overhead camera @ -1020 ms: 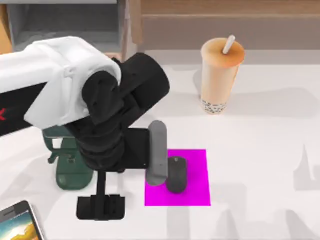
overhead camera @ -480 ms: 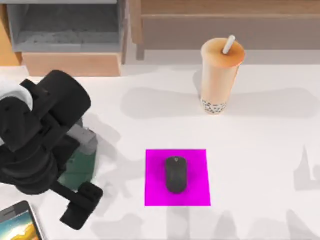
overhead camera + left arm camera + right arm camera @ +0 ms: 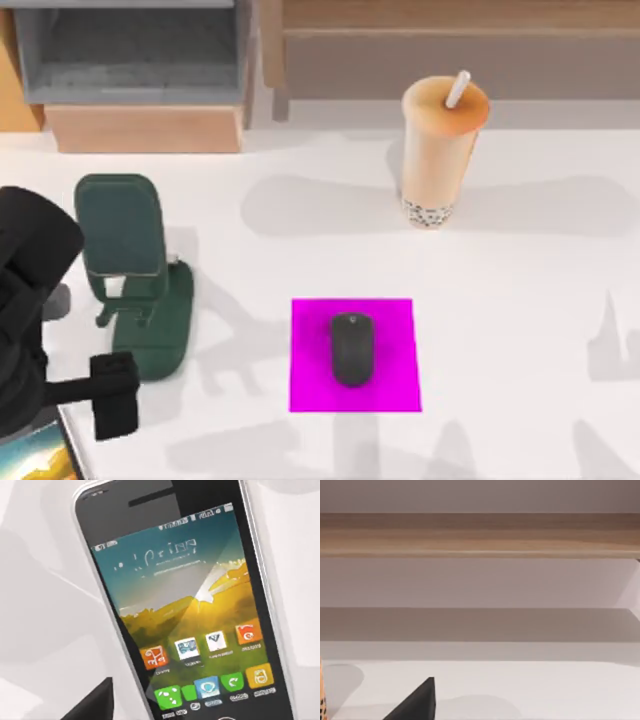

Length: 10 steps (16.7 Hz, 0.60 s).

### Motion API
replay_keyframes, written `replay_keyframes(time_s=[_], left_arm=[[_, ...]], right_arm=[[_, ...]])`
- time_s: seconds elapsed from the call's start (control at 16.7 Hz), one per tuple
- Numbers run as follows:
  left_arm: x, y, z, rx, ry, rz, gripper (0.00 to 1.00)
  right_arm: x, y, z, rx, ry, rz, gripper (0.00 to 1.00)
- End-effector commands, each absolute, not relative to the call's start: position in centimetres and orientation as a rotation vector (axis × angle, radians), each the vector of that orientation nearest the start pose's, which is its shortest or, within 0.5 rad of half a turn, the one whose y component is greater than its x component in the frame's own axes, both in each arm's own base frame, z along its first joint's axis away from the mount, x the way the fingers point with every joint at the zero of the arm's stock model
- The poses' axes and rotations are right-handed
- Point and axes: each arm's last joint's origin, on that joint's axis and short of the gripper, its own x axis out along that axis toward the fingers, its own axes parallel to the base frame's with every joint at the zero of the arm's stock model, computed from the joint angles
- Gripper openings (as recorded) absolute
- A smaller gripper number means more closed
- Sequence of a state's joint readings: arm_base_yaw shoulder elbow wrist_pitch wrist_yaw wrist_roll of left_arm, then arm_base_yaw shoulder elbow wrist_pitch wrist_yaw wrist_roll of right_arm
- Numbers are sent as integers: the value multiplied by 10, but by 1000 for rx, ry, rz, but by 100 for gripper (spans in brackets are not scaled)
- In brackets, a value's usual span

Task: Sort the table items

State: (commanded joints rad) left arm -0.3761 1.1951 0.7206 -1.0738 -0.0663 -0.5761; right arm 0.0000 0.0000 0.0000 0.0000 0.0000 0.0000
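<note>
A: What is the biggest thing on the white table (image 3: 520, 300), and is it sorted?

B: The dark green phone stand (image 3: 135, 275), at the left side, with nothing on it. Next in size is the peach bubble-tea cup (image 3: 440, 150) with its white straw, upright at the far side, well apart from everything else. I judge it is not yet handled.

A: And the smaller things?

B: The small black mouse (image 3: 351, 348) lies on the magenta mat (image 3: 395, 385), near the middle; that part looks done. The smartphone (image 3: 195, 615) lies flat at the near left corner of the table, screen up, near the stand but not on it.

A: So which step is in hand?

B: I think the phone. The left gripper (image 3: 112, 395) hangs over that corner, and its wrist camera looks straight down on the screen. If its fingers are open or closed, I cannot tell. The right arm seems parked, facing the back shelf (image 3: 480, 535).

A: What does the next move need?

B: Probably to lower over the phone's long edges, grip, then carry it to the stand without tipping it.
</note>
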Motion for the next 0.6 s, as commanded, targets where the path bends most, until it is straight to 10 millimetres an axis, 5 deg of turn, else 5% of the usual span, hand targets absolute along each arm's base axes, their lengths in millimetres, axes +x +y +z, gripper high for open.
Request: replay_keyframes(time_s=[0.6], left_arm=[[160,-40,174,-377,1520,401,100]], right_arm=[[106,-1,160,0,0,0,100]])
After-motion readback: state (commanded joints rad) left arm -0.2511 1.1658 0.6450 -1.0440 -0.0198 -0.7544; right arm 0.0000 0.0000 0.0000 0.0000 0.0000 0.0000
